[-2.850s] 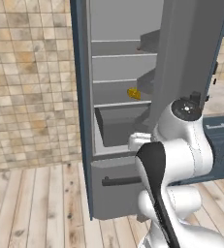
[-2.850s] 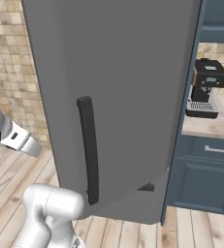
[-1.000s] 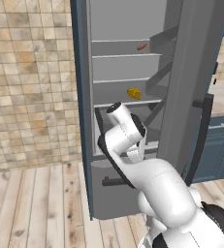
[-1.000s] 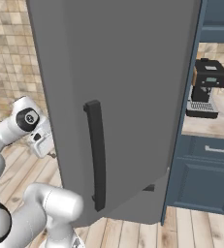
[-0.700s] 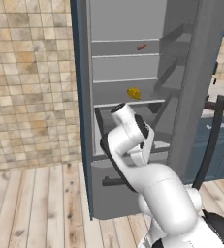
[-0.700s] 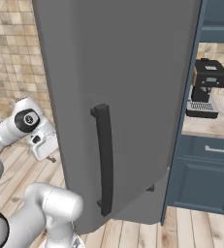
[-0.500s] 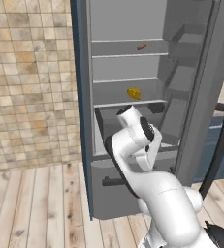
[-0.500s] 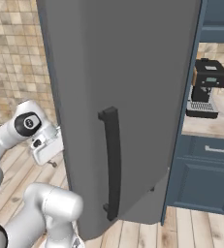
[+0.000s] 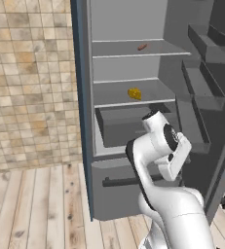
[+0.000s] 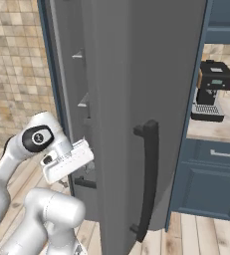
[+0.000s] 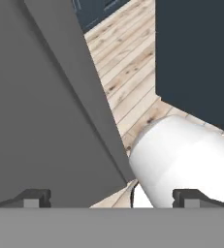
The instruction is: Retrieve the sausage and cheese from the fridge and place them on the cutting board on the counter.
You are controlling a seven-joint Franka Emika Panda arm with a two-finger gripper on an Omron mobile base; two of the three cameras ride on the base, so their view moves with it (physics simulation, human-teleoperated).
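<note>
Fridge open, sausage above cheese; no legible writing.

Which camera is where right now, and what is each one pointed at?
Left base view: behind the arm, to its left, facing the open fridge, sausage and cheese on shelves; arm at lower right.
Right base view: behind, to its right, facing the door's outside and handle; arm at lower left.
Hand view: along the open gripper, toward door and floor.
Both base views share fridge and arm.
</note>
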